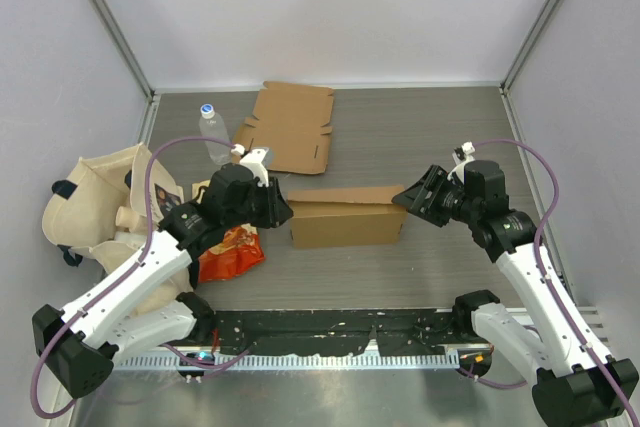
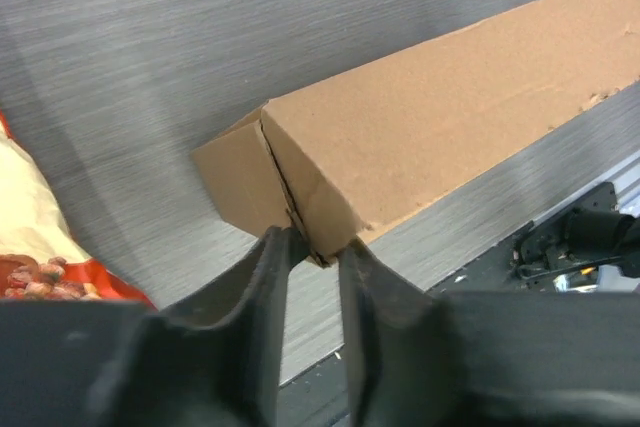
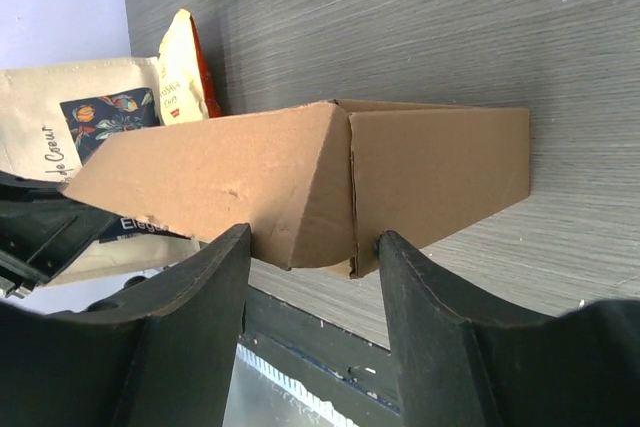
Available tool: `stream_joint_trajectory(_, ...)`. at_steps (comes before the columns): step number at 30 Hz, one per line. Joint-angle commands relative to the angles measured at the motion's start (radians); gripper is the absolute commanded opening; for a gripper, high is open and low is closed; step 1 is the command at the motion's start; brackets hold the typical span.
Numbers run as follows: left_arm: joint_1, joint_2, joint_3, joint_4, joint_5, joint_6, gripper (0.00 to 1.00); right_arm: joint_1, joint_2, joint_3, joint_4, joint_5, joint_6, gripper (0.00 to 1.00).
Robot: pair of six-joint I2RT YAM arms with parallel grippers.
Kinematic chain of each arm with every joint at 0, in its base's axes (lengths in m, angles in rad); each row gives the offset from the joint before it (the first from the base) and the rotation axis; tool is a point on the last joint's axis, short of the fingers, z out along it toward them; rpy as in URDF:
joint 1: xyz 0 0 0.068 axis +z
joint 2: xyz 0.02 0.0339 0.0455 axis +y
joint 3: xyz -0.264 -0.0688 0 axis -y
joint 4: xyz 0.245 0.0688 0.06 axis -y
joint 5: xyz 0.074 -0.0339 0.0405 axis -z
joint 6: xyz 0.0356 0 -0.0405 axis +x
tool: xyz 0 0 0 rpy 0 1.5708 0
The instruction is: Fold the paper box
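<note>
- left gripper (image 2: 318, 247) is barely cracked open, with its tips on either side of the paper box (image 1: 345, 222)'s left-end corner; can't tell if it's actually pinching
- right gripper (image 3: 310, 245) gapes wide around the box's right end, holding it
- box is held up above the table (image 1: 450, 127) between the two grippers
- snack bag (image 1: 228, 252) sits just left of the box, flat cardboard (image 1: 290, 127) behind it
</note>
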Motion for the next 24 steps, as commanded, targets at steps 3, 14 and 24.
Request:
stream_joint_trajectory(3,-0.005,-0.083,-0.014,-0.121,0.076,-0.072,0.55,0.001,-0.038,-0.030,0.017,0.005,0.001,0.56)
stream_joint_trajectory(14,0.220,-0.032,0.205,-0.257,0.377,-0.305,0.95,0.002,-0.012,0.022,0.007,-0.001,-0.053,0.62)
stream_joint_trajectory(24,0.379,0.089,0.041,0.069,0.552,-0.462,0.73,-0.002,0.014,0.057,0.028,0.002,-0.084,0.71)
